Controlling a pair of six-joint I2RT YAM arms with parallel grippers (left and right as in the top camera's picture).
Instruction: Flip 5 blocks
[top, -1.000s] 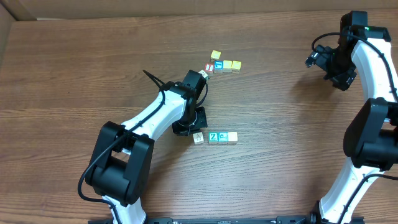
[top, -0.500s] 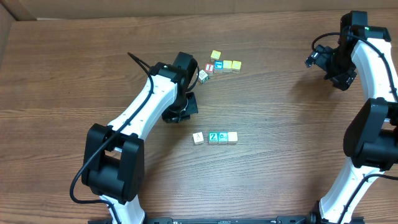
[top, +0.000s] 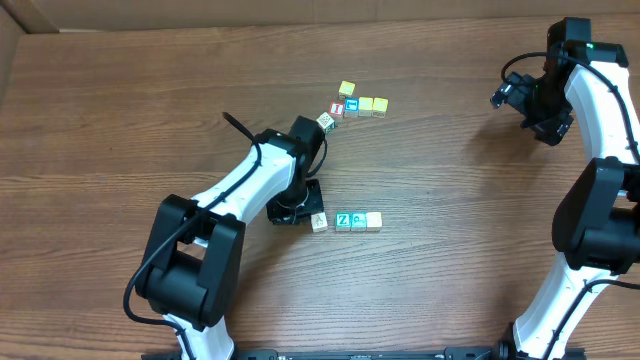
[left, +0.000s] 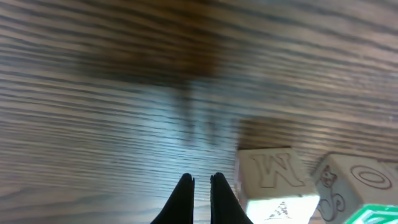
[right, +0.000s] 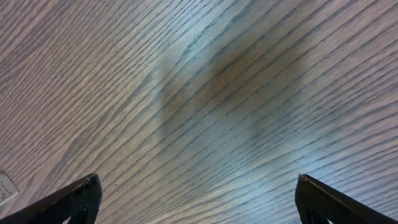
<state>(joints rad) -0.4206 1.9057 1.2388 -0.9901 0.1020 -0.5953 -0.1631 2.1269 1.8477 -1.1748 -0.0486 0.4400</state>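
A short row of blocks lies mid-table: a white block, a green block with a Z, a teal-blue one and a pale one. My left gripper sits low just left of the white block, shut with nothing between its jaws. In the left wrist view, the left gripper has the white block close on its right, showing an M on its side. The green block is beyond it. Another white block lies tilted further back. My right gripper hangs open at the far right over bare wood.
A cluster of cubes sits at the back centre: a bright yellow one, a red-and-white one, a blue one and two yellow ones. The left arm's black cable sticks up to the left.
My left arm had swung up and left half a second ago; it has come back down beside the white block. The blocks and the right arm have not moved.
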